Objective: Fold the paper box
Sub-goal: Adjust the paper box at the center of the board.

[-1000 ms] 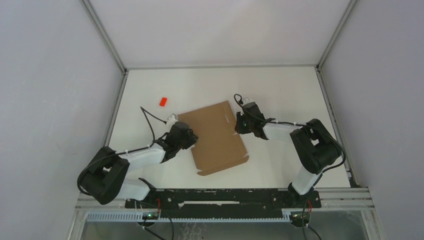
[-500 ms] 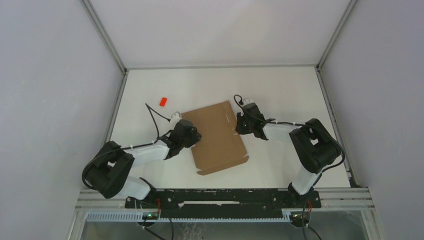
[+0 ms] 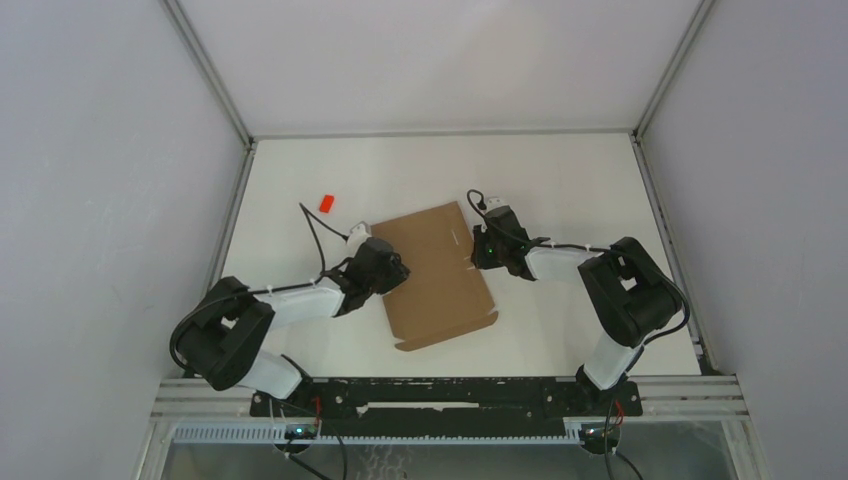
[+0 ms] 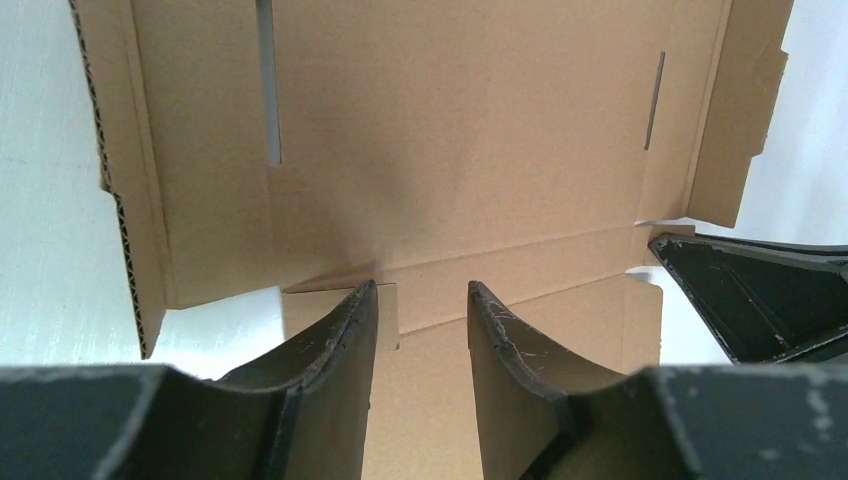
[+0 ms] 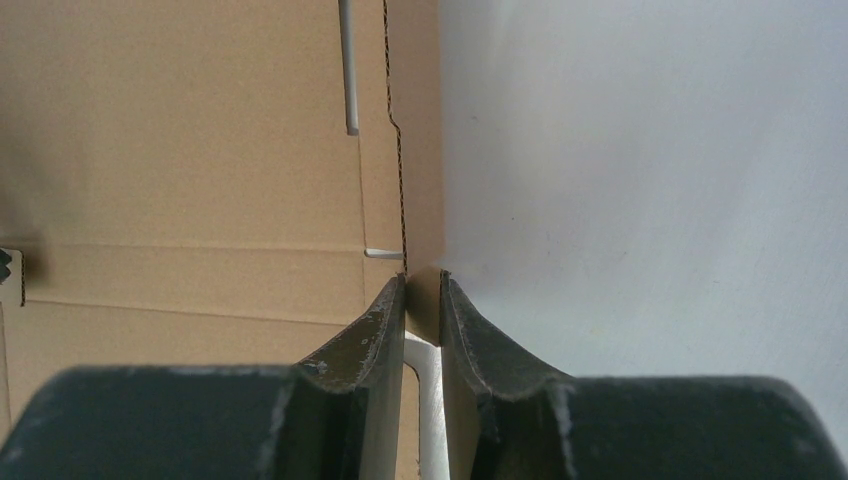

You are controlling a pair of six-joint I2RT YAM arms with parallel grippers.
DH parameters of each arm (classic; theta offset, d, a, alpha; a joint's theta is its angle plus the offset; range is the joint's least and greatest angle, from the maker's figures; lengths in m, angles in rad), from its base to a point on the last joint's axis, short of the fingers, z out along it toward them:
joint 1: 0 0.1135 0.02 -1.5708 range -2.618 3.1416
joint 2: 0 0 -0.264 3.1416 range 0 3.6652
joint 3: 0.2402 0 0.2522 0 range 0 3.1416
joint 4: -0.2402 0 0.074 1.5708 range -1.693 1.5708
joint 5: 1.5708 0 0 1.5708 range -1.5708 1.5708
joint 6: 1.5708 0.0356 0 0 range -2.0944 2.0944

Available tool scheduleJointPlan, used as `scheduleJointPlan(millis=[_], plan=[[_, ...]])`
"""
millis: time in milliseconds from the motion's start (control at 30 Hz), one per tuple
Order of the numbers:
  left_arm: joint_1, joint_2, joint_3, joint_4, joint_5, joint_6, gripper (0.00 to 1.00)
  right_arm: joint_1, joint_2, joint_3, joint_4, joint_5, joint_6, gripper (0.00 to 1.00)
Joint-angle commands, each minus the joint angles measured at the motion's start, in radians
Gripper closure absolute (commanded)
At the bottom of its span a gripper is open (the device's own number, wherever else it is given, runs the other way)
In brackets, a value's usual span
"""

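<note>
The paper box (image 3: pixel 436 272) is a flat brown cardboard sheet with slits and flaps, lying in the middle of the white table. My left gripper (image 3: pixel 388 268) sits low at its left edge. In the left wrist view that gripper (image 4: pixel 422 296) is open, and only the flat cardboard (image 4: pixel 470 150) shows past its gap. My right gripper (image 3: pixel 479 248) is at the sheet's right edge. In the right wrist view it (image 5: pixel 423 288) is shut on a raised side flap (image 5: pixel 420 120) of the box.
A small red block (image 3: pixel 326 202) lies on the table (image 3: pixel 560 180) to the upper left of the sheet. Grey walls close in the table on the left, right and far sides. The left arm's cable (image 3: pixel 318 232) loops above the table near the block.
My left gripper has slid right, up onto the sheet's left edge, and its jaws have spread a little. The right gripper and the sheet have stayed put.
</note>
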Motion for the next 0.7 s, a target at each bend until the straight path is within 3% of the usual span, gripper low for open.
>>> scheduleJointPlan(millis=[0, 667], plan=[[-0.018, 0.011, 0.033, -0.010, 0.019, 0.015, 0.57, 0.020, 0.034, -0.027, -0.069, -0.008, 0.002, 0.75], [-0.042, -0.001, -0.015, -0.037, 0.036, -0.001, 0.55, 0.024, 0.012, -0.027, -0.075, -0.006, 0.023, 0.74]])
